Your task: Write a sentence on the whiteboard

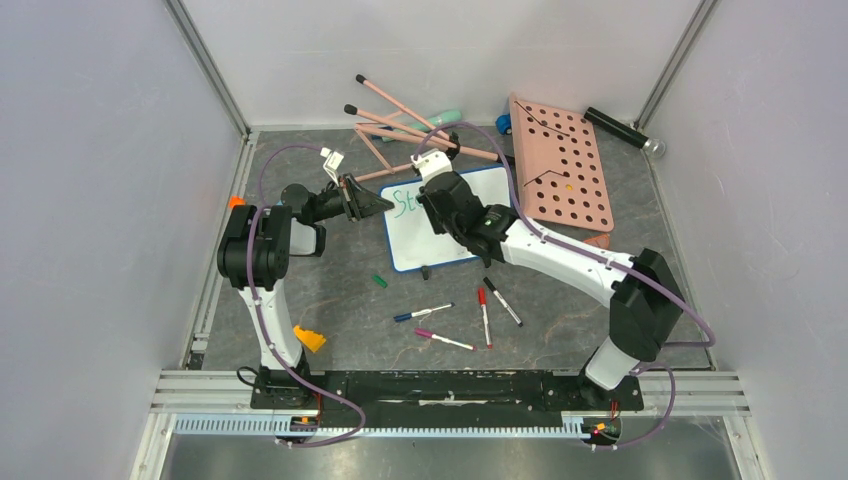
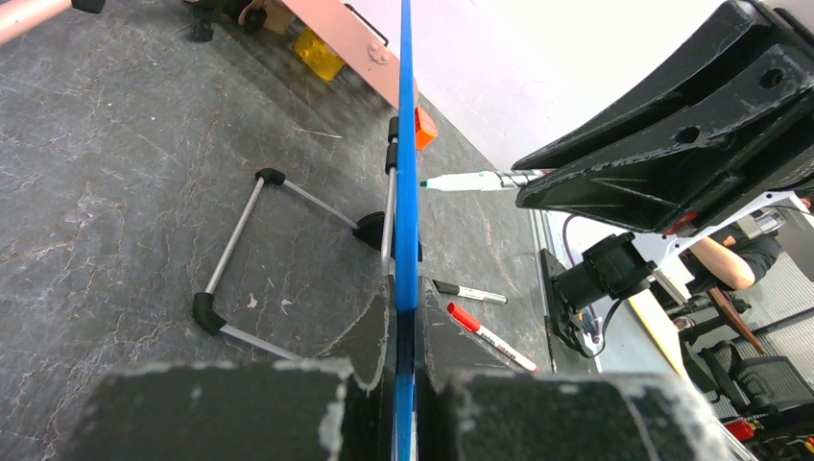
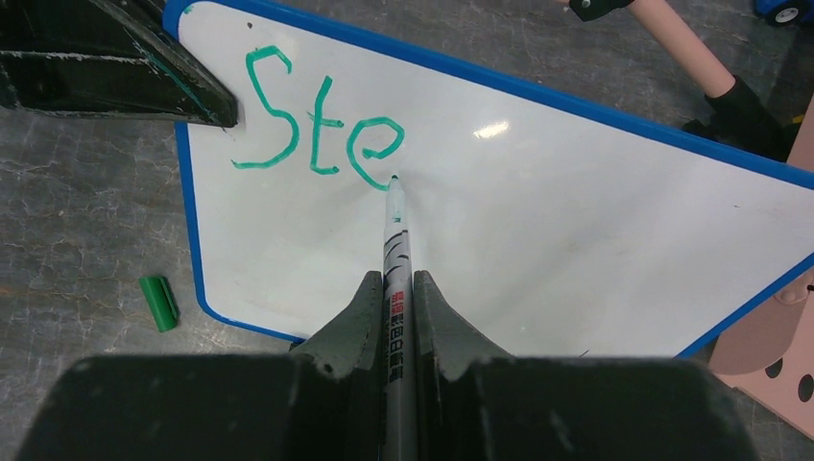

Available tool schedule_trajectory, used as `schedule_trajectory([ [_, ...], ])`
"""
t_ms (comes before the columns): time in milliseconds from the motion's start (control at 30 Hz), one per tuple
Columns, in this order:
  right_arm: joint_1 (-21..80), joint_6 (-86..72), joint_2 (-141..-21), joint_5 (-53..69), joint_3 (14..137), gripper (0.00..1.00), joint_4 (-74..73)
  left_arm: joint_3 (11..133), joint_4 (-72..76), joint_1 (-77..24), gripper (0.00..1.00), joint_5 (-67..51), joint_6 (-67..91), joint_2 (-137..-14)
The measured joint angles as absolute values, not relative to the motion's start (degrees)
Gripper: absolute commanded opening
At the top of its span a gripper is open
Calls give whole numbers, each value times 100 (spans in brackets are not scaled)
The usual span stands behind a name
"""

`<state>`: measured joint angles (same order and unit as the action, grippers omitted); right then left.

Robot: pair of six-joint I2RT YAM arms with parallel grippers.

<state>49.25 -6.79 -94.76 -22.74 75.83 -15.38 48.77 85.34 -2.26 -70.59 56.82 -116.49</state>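
The whiteboard (image 1: 470,230), white with a blue frame, lies at the table's middle; it also shows in the right wrist view (image 3: 576,221). Green letters "Ste" (image 3: 317,134) stand at its top left corner, also seen from above (image 1: 403,202). My right gripper (image 3: 392,288) is shut on a green marker (image 3: 394,240), tip touching the board just after the "e". My left gripper (image 2: 407,307) is shut on the board's blue edge (image 2: 407,144), seen edge-on. In the top view the left gripper (image 1: 385,203) is at the board's left edge and the right gripper (image 1: 437,195) is over its top.
A green marker cap (image 1: 379,281) lies left of the board's front corner. Blue, pink, red and black markers (image 1: 484,315) lie in front of it. A pink pegboard (image 1: 562,165) lies to the right, pink rods (image 1: 400,125) behind. An orange block (image 1: 309,339) sits by the left arm.
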Motion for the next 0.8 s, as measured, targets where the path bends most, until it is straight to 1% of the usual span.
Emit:
schedule_trajectory([
  [800, 4851, -633, -9524, -2552, 7789, 0, -1461, 4877, 8536, -226, 2, -7059, 5682, -11649],
])
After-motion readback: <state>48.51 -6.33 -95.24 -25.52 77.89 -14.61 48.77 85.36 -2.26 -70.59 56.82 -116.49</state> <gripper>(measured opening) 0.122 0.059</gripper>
